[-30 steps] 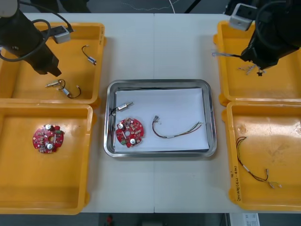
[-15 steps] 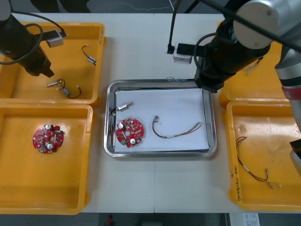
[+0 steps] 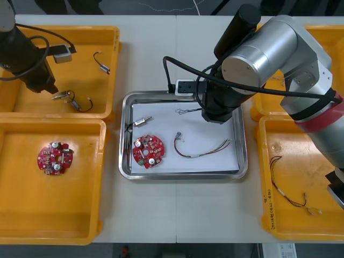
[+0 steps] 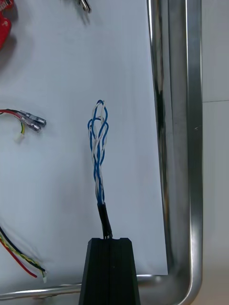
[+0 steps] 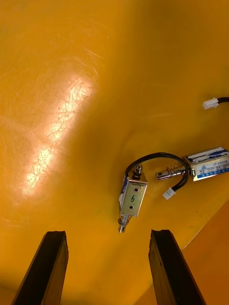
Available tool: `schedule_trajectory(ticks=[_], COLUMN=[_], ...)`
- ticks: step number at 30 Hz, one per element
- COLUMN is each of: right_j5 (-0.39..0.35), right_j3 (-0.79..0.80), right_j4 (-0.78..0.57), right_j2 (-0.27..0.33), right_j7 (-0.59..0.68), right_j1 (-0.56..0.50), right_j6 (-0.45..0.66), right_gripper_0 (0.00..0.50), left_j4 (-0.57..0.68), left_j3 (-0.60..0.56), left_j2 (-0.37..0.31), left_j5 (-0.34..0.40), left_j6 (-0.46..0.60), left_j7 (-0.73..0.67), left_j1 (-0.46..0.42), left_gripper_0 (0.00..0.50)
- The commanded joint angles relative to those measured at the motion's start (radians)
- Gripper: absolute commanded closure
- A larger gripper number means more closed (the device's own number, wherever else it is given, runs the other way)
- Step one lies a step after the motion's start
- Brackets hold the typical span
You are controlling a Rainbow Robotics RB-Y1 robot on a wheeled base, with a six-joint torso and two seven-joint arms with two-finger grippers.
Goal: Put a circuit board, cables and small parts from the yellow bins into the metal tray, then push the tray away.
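Note:
My right gripper [image 4: 109,245] is shut on the black end of a twisted blue and white cable [image 4: 98,147], which hangs over the white inside of the metal tray [image 4: 179,143] near its corner. In the front view the right gripper [image 3: 203,113] is above the tray's far right part, and the cable [image 3: 183,111] sticks out toward the left. The tray [image 3: 183,174] holds a red circuit board [image 3: 149,151], a small metal part [image 3: 142,121] and a red and yellow cable [image 3: 201,150]. My left gripper [image 5: 107,233] stands open above small metal parts [image 5: 132,195] in the far left bin [image 3: 32,102].
The near left yellow bin [image 3: 21,215] holds another circuit board [image 3: 55,158]. A further small metal part with a black lead [image 3: 102,63] lies in the far left bin. A thin cable [image 3: 287,188] lies in the near right bin [image 3: 322,161].
The right arm has carried the blue and white cable from the far right bin leftward to above the tray. The left gripper shifted slightly toward the bin's left side.

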State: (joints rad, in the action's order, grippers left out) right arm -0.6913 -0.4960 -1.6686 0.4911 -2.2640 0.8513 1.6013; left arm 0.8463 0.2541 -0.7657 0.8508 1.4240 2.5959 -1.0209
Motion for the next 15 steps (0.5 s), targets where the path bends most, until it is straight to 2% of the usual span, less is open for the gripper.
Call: schedule_trajectory(ticks=[1,6,15], right_j5=[0.003,0.021,0.036], right_j3=[-0.032,-0.084,-0.105], right_j4=[0.053,0.087,0.112], right_j2=[-0.006,0.015,0.021], right_j7=[-0.002,-0.003,-0.012], right_j1=[-0.003,-0.003,-0.003], right_j6=[-0.058,-0.133,-0.149], right_gripper_0=[0.500,0.500,0.500], left_j4=[-0.009,-0.013,-0.018], left_j3=[-0.025,0.017,0.063], left_j2=[0.019,0.031,0.046], left_j5=[-0.026,-0.030,-0.022], left_j6=[-0.019,-0.045,-0.066], left_j7=[0.006,0.006,0.001], left_j1=[-0.054,-0.054,-0.044], left_gripper_0=[0.000,0.000,0.000])
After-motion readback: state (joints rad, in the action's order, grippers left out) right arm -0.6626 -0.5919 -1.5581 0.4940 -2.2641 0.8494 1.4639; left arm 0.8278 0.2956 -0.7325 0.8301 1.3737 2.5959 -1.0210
